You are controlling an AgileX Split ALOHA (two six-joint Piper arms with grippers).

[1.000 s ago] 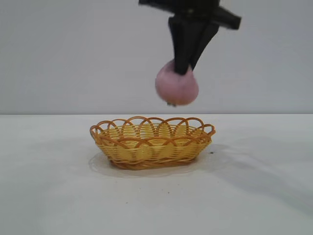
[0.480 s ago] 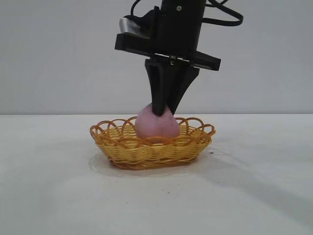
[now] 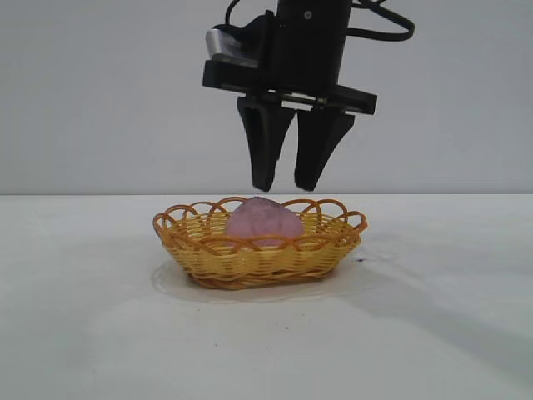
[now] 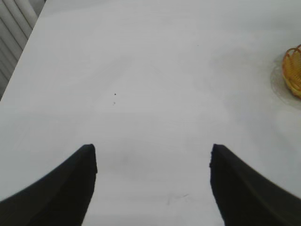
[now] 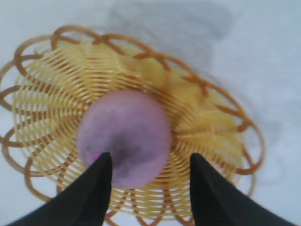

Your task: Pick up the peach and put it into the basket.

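Observation:
The dull pink peach [image 3: 264, 220] lies inside the yellow-orange wicker basket [image 3: 333, 242] on the white table. My right gripper [image 3: 284, 184] hangs just above the peach, open and empty, clear of it. In the right wrist view the peach [image 5: 124, 136] rests in the middle of the basket [image 5: 211, 127], with the open right gripper [image 5: 150, 162] above it. My left gripper [image 4: 153, 153] is open and empty over bare table; the basket's edge [image 4: 292, 70] shows at the side of its view.
The white table [image 3: 100, 333] spreads flat around the basket. A plain grey wall stands behind. A slatted wall [image 4: 14, 28] runs along the table's edge in the left wrist view.
The right gripper came down with the peach into the basket, opened and let it go, then rose a little. The peach now rests in the basket.

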